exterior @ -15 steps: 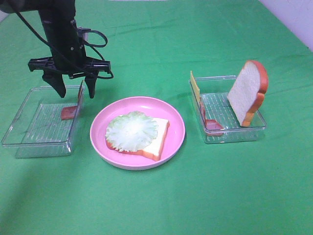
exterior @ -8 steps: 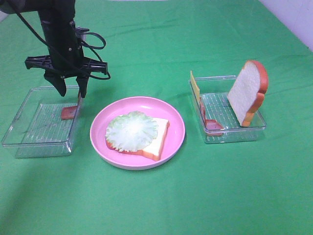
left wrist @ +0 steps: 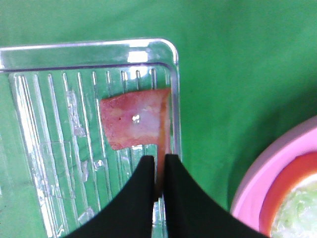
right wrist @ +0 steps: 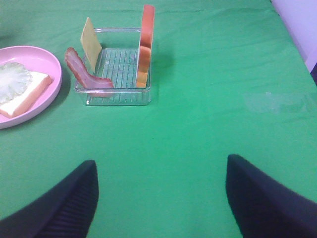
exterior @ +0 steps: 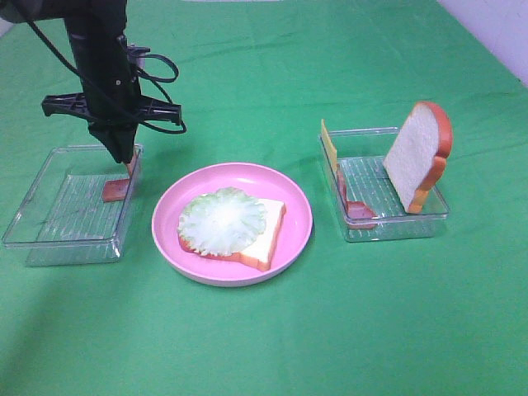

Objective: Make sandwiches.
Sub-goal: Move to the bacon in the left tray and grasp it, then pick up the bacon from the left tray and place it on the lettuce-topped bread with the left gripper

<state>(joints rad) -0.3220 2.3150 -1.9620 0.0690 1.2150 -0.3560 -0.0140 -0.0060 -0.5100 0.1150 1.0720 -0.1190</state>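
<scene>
Flat bread slice [exterior: 266,238] lies at centre, ruffled pale green lettuce [exterior: 221,221] on top. First bacon strip [exterior: 118,188] at 10 o'clock, one end raised. At 2 o'clock: upright bread slice [exterior: 417,157], leaning cheese slice [exterior: 329,147], second bacon strip [exterior: 356,209].

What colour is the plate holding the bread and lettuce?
The plate is plain pink with no pattern. It shows best in the exterior high view.

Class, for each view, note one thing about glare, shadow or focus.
Exterior high: even light, faint shadow under the pink plate. Left wrist: white glare on the clear tray's rim; bacon strip sharp. Right wrist: the dark fingers look soft.
</scene>
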